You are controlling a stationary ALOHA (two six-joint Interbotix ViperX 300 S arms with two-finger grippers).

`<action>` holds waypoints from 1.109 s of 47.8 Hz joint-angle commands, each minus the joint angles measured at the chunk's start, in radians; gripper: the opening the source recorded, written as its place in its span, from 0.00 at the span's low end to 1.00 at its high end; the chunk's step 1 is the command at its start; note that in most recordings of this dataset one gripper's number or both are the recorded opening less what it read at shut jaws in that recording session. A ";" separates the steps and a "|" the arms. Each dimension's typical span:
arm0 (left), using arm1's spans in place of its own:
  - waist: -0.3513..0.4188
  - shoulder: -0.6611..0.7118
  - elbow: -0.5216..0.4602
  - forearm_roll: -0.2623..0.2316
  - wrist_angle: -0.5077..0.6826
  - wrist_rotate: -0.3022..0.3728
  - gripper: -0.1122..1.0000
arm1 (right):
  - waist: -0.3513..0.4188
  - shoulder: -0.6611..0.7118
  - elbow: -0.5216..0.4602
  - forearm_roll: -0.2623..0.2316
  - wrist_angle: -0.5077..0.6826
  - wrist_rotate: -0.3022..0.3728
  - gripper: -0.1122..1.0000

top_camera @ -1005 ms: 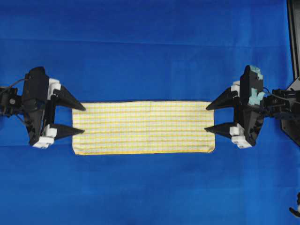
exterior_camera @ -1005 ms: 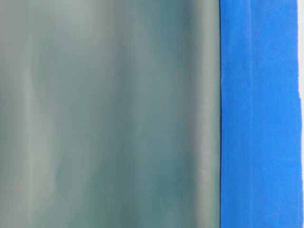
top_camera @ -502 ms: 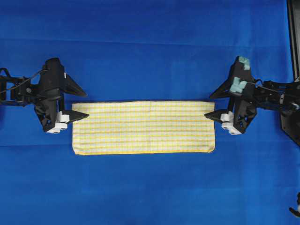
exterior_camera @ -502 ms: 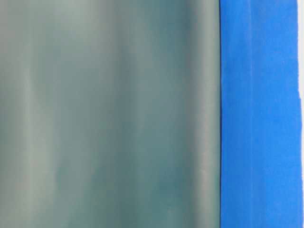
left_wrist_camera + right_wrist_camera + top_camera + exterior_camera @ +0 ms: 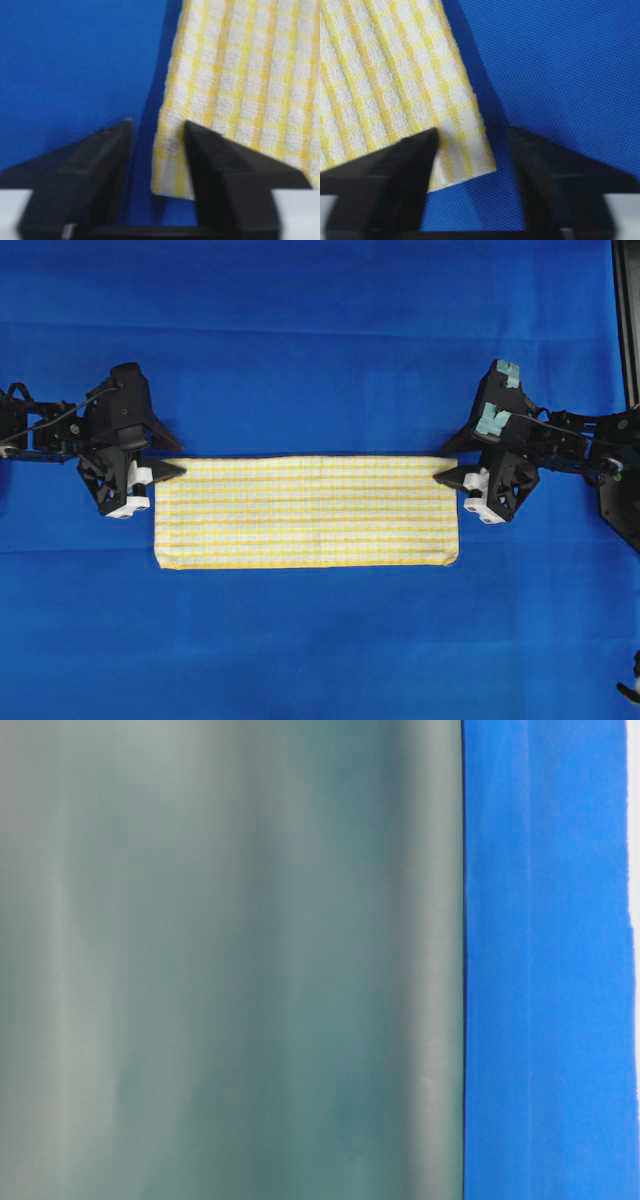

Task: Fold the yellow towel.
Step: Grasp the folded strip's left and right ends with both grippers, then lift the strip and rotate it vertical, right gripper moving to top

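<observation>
While the yellow towel (image 5: 306, 512) lies flat as a long folded rectangle at the middle of the blue-covered counter (image 5: 320, 340), its waffle-like weave shows white squares crossed by yellow lines, with a yellow hemmed edge. At its far left corner the left gripper (image 5: 156, 137) has black wedge-shaped jaws straddling the cloth corner, one on the towel, one on the blue fabric, with a gap left between them. The right gripper (image 5: 472, 137) straddles the far right corner likewise, jaws parted, not yet clenched. A blurred grey-green surface (image 5: 230, 960) fills most of the table-level view.
</observation>
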 commanded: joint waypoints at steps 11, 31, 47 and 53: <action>-0.012 -0.012 -0.041 0.000 0.166 0.006 0.12 | -0.002 -0.011 -0.015 -0.025 -0.008 -0.038 0.13; -0.008 -0.252 -0.063 0.009 0.261 0.012 0.12 | -0.017 -0.187 -0.009 -0.025 0.052 -0.044 0.13; -0.018 -0.502 -0.061 0.009 0.302 0.003 0.12 | -0.061 -0.407 -0.037 -0.069 0.193 -0.044 0.13; -0.031 -0.522 -0.051 0.005 0.296 -0.008 0.12 | -0.069 -0.417 -0.051 -0.089 0.198 -0.044 0.13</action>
